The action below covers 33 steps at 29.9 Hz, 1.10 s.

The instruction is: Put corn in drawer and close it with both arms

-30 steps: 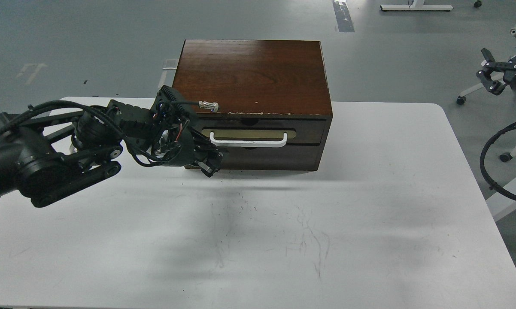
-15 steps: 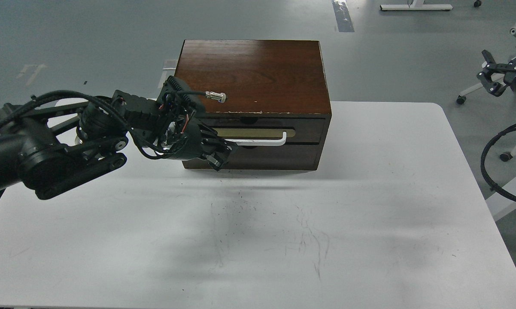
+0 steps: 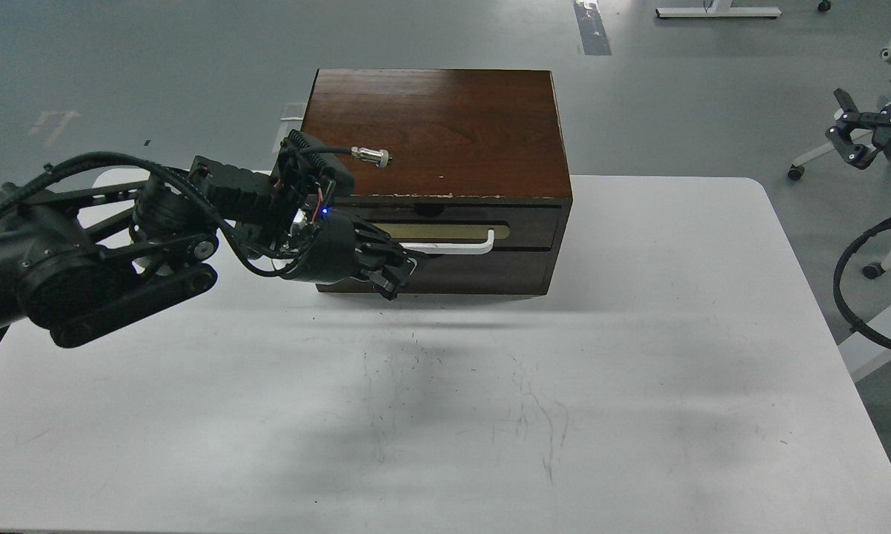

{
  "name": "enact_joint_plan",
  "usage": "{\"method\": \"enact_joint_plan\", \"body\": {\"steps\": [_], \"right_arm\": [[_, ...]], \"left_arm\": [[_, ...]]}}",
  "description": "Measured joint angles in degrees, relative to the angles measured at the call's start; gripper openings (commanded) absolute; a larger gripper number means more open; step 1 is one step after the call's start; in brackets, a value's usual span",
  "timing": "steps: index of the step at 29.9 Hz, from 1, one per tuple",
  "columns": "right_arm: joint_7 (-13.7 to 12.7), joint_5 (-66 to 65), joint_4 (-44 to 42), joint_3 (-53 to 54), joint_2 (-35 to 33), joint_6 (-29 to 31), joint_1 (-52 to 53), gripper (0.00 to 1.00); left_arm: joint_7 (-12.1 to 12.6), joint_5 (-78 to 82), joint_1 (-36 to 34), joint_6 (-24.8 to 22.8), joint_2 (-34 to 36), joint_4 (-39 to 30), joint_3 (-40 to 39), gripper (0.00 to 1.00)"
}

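left gripper (image 3: 399,268) is at the left end of the drawer (image 3: 453,233) front, right over the left part of the white bar handle (image 3: 453,248). its fingers are dark and bunched against the dark wood, so i cannot tell if they are spread, clamped on the bar, or just in front of it. drawer reads as closed or nearly so: front sits about flush in the brown box (image 3: 438,133), no pale inside showing.

corn: not visible anywhere in this view. not on the white surface (image 3: 638,371), not on top of the box, not in either gripper that i can see. probably inside the drawer or out of frame, can't say which.

right gripper (image 3: 853,137) is parked far right, off the surface, well apart from the box. looks spread but it's small, so cannot tell.

judgement: step in hand is getting a hold on the handle, or a push on the front. to do it well:
- centre the bar between the fingers before closing, not hooked on one tip
- grab nearer the bar's middle if possible; a pull from the left end may skew the drawer in its slot
- move straight along the drawer axis, no lift
- box is light-looking and unanchored, may slide; bring the right arm in to brace it
- watch the loose cable plug (image 3: 371,156) over the box top, snag risk
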Motion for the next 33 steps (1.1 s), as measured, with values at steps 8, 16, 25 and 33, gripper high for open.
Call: {"method": "enact_joint_plan", "body": {"steps": [8, 16, 25, 33], "right_arm": [[0.02, 0.00, 0.00, 0.13, -0.26, 0.00, 0.03, 1.00], [0.08, 0.07, 0.01, 2.83, -0.08, 0.00, 0.58, 1.00], [0.06, 0.60, 0.07, 7.70, 1.46, 0.00, -0.13, 1.00], [-0.37, 2.67, 0.22, 8.08, 4.70, 0.00, -0.98, 1.00]], "left_arm": [[0.16, -36.45, 0.72, 0.01, 4.10, 2.89, -8.96, 0.96], [0.10, -71.03, 1.29, 0.00, 3.93, 19.90, -14.37, 0.97], [0.24, -99.18, 3.70, 0.01, 1.52, 35.40, -16.14, 0.98], [0.16, -108.54, 8.88, 0.00, -1.32, 44.02, -17.23, 0.98]]}}
